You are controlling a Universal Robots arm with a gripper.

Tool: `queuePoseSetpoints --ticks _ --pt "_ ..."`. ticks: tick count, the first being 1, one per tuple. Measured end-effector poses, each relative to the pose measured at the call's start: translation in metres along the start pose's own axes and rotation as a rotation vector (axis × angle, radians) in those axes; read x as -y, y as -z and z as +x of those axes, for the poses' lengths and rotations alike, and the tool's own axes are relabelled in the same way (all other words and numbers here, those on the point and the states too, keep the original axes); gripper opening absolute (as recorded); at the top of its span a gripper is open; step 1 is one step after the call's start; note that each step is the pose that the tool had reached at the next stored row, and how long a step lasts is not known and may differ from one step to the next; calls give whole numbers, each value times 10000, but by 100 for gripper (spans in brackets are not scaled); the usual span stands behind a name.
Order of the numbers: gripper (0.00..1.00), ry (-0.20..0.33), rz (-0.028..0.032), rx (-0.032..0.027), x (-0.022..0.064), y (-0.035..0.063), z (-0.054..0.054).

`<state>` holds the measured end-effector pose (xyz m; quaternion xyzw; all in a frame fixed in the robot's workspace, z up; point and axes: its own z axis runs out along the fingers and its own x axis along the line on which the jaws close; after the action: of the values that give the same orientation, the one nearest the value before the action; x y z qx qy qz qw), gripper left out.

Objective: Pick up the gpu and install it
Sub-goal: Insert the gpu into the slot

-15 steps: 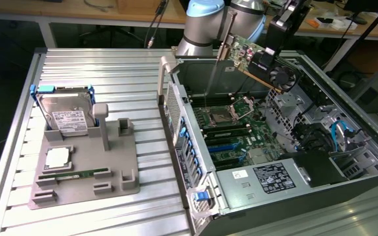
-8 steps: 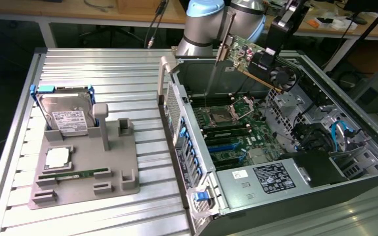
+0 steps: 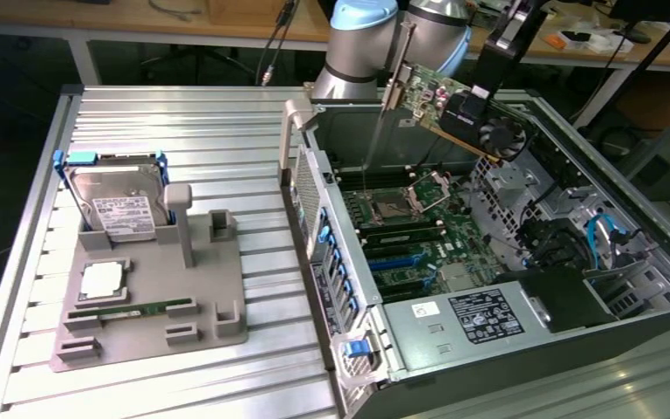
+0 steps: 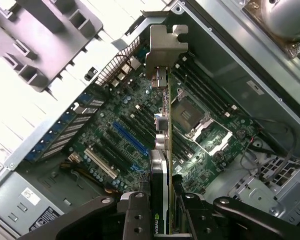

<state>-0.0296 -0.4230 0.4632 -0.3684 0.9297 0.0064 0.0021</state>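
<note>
The gripper is clamped on the gpu and holds it in the air above the open computer case, which lies on its side on the slatted metal surface. From where the exterior view looks, the card hangs tilted over the far end of the case, its black fan shroud facing the exterior view's right and its silver end bracket pointing toward the arm's pale blue joint.

In the wrist view the gpu is seen edge-on, a thin green line running away from the gripper, with a black finger pressed against each face. The bracket is at the far end. The card is clear of the motherboard below it, over the rows of expansion slots beside the processor socket, and touches none of them.

On the exterior view's left, well apart from the case, a grey holder sits on the surface. It carries a hard drive standing at its back, a square processor chip and a narrow memory stick.
</note>
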Motion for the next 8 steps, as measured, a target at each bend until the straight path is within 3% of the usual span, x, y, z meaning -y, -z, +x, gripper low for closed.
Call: queuePoseSetpoints --ticks 3,8 --pt "27 241 -2 -3 0 0 0" --pt "27 1139 -9 -12 0 0 0"
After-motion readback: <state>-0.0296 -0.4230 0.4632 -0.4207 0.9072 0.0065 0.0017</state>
